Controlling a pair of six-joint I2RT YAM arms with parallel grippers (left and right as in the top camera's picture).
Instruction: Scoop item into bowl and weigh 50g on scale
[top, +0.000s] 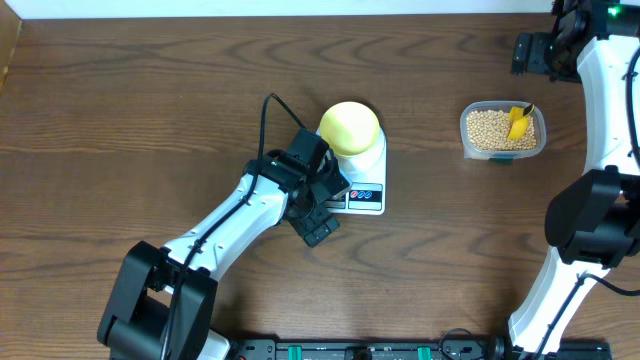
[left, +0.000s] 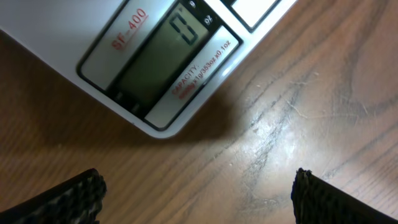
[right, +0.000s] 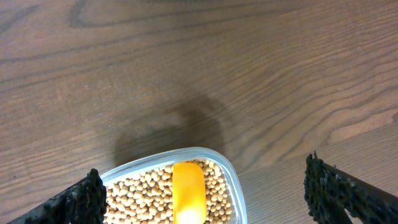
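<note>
The pale yellow-green bowl (top: 350, 127) stands empty on the white scale (top: 366, 186). My left gripper (top: 325, 208) is open and empty, just left of the scale's front. In the left wrist view the gripper (left: 199, 190) hangs over bare table below the scale (left: 74, 31), whose display (left: 163, 55) reads 0. The tan beans (top: 488, 130) fill a clear tub (top: 503, 152) at the right, with a yellow scoop (top: 518, 122) lying in them. My right gripper (top: 532, 52) is open and empty behind the tub. In the right wrist view the gripper (right: 205, 186) frames the beans (right: 143, 194) and the scoop (right: 188, 193).
The brown wooden table (top: 150, 120) carries only the scale and the tub (right: 231, 174). The right arm's base (top: 590, 215) stands at the front edge, toward the right. A black rail (top: 360, 350) runs along the front edge.
</note>
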